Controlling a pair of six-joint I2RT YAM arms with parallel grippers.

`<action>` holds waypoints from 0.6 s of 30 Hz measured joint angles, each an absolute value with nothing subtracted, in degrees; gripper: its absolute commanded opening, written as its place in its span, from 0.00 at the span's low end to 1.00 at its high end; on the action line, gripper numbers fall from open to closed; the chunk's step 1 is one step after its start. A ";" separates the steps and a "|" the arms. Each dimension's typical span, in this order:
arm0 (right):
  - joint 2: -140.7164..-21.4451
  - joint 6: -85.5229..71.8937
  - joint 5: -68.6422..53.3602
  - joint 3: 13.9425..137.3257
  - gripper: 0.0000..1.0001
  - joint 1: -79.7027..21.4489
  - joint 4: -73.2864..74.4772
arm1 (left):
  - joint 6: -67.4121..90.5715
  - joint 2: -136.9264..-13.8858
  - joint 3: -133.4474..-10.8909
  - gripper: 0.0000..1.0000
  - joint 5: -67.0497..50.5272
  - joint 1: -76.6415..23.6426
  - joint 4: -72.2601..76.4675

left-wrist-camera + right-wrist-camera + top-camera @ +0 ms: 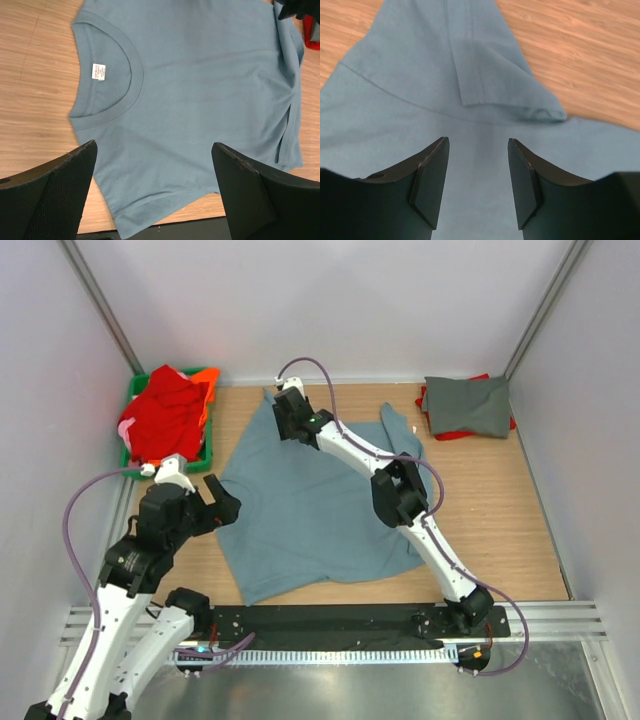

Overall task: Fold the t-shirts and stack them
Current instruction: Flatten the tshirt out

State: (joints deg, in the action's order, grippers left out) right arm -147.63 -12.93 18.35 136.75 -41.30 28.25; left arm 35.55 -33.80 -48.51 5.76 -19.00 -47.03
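Note:
A dusty blue-grey t-shirt (320, 515) lies spread flat in the middle of the wooden table. My left gripper (224, 502) is open and empty at the shirt's left edge. In the left wrist view (154, 146) its jaws hang above the shoulder, with the collar and white label (99, 71) ahead. My right gripper (283, 408) is open and empty over the shirt's far left corner. In the right wrist view (478, 145) a folded-over sleeve (490, 75) lies just ahead. A folded darker grey shirt (468, 405) rests on a red one (458, 434) at the far right.
A green crate (207, 455) at the far left holds a heap of red and orange shirts (165, 415). White walls close in the table on three sides. A black rail (330, 623) runs along the near edge.

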 measured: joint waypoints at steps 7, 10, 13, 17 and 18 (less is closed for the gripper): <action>-153.08 -11.09 18.20 141.34 0.53 -40.88 20.45 | 35.55 -35.29 -48.51 0.96 5.54 -19.00 -47.05; -154.95 -11.07 17.61 143.90 0.53 -40.47 18.48 | 35.53 -35.14 -48.51 0.96 5.26 -19.00 -47.03; -155.22 -11.16 16.60 143.92 0.52 -39.81 17.39 | 35.55 -34.68 -48.49 0.96 4.89 -19.00 -47.00; -155.92 -12.01 14.92 144.38 0.52 -39.09 16.12 | 35.55 -33.52 -48.49 0.96 4.86 -19.00 -46.98; -156.55 -12.27 14.57 145.14 0.52 -38.89 15.88 | 35.53 -33.41 -48.49 0.96 4.84 -19.00 -46.98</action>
State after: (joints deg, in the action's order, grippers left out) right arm -156.55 -12.27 14.57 145.14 -38.89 15.88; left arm 35.53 -33.41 -48.49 4.84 -19.00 -46.98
